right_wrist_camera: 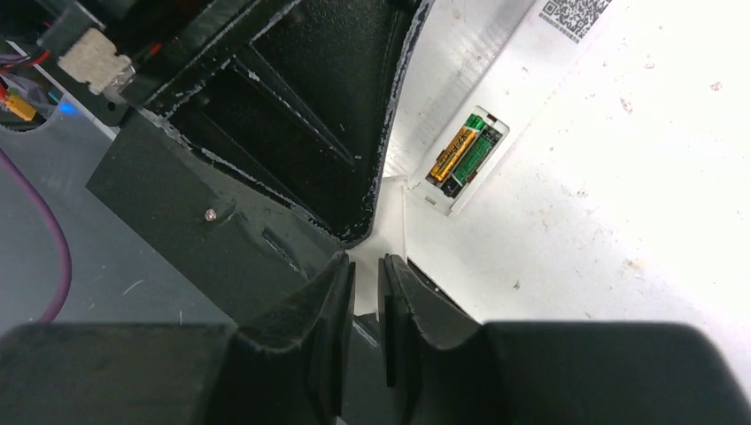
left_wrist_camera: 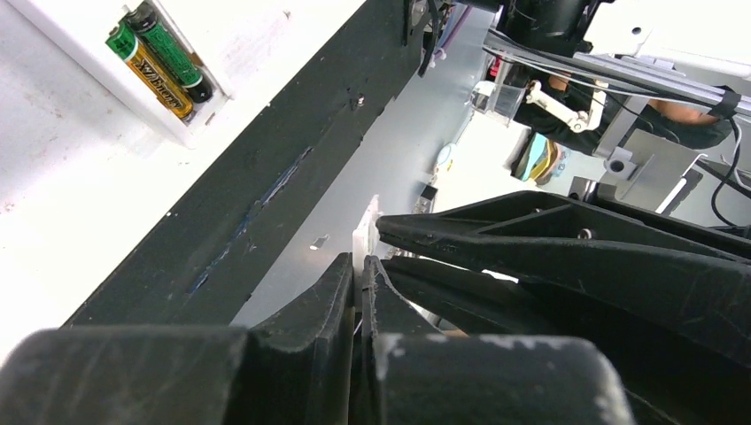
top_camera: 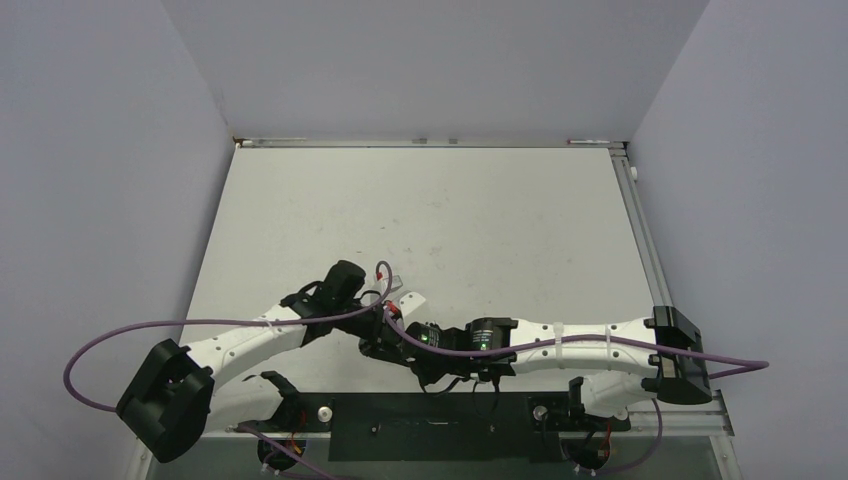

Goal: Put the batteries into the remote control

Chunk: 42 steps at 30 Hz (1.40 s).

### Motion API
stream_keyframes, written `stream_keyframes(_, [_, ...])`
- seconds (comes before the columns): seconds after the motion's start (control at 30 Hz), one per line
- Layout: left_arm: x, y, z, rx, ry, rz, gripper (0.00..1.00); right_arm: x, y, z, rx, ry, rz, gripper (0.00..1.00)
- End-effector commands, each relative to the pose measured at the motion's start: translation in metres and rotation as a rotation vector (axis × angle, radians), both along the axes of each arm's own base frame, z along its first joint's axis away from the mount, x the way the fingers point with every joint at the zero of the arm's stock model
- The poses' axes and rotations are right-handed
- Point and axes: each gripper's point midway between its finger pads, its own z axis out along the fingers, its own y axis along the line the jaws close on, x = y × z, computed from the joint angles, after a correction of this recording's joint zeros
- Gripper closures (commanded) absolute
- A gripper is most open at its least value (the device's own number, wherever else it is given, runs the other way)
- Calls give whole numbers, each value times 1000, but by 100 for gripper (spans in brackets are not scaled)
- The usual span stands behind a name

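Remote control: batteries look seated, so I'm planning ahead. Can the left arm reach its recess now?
Probably yes: the remote control lies close, batteries uncovered, but the left tool pinches a thin white piece.

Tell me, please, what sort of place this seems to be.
Probably a robotics lab test cell: a left arm and a right arm mounted at the near edge of a scuffed white table, boxed in by plain grey walls, with purple cables trailing.

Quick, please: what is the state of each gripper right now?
Left gripper: closed on a thin white plate.
Right gripper: slightly open, not holding the plate.
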Motion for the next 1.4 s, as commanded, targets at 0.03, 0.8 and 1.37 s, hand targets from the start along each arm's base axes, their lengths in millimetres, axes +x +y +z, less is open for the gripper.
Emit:
stream_keyframes(0.03, [7, -9, 13, -71, -45, 7, 100, 4, 8, 29, 89, -38, -19, 75])
stream_keyframes(0.8, [3, -1, 32, -151, 254, 278, 100, 0, -5, 44, -262, -509, 320, 42])
stream_keyframes(1.37, [-8, 4, 31, -181, 321, 276, 100, 13, -3, 30, -464, -643, 349, 79])
